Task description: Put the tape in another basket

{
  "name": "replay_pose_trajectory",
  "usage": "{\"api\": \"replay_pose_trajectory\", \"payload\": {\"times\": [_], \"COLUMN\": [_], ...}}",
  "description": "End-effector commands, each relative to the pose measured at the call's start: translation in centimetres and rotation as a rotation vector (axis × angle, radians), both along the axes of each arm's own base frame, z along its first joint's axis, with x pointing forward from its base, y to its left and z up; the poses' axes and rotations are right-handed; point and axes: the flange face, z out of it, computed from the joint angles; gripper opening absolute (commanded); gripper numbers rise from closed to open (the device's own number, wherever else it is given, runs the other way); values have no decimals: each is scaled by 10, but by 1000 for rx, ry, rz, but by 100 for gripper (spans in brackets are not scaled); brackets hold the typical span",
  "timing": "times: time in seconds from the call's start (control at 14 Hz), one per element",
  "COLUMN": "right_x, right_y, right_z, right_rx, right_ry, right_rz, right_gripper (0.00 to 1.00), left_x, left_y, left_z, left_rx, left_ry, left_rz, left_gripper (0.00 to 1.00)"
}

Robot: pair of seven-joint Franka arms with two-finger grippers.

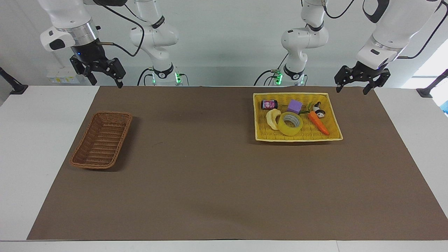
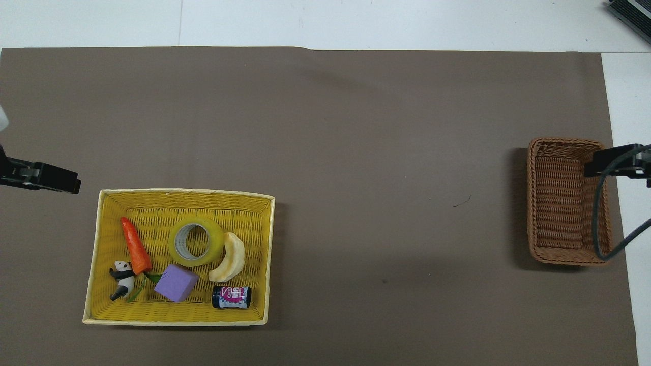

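The yellow tape roll (image 1: 290, 124) lies flat in the bright-yellow tray (image 1: 332, 134) toward the left arm's end of the table; it also shows in the overhead view (image 2: 197, 242). The dark-brown wicker basket (image 1: 102, 140) stands empty toward the right arm's end, and also shows from overhead (image 2: 567, 201). My left gripper (image 1: 351, 90) hangs open and empty in the air beside the tray's corner farthest from the robots. My right gripper (image 1: 106, 83) hangs open and empty over the mat's edge, above the end of the basket away from the robots.
In the tray with the tape lie a cream crescent toy (image 1: 272, 118), a purple block (image 1: 295, 106), a small can (image 1: 269, 104), a panda figure (image 1: 318, 109) and a toy carrot (image 1: 318, 123). A brown mat (image 1: 210, 168) covers the table.
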Motion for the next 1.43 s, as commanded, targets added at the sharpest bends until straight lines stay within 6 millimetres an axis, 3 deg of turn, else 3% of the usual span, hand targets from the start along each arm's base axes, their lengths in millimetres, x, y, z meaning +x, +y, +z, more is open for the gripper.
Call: {"api": "replay_pose_trajectory", "payload": {"times": [0.0,0.86,1.14,1.36], "right_x": [-4,-4,-3,-4], "right_y": [1,1,1,1], "right_z": [0,0,0,0], "right_rx": [26,26,26,26], "right_ry": [10,12,12,12], "right_rz": [-10,-10,-10,-10], "right_gripper": [100,100,100,100], "left_x": [-4,-4,-3,0], "left_y": [3,-1,-12,-24], "left_z": [-1,-5,-19,-51], "left_rx": [13,12,-19,-57], "left_ry": [13,16,31,31], "left_rz": [-9,-22,-27,-29], "left_gripper": [100,100,100,100]}}
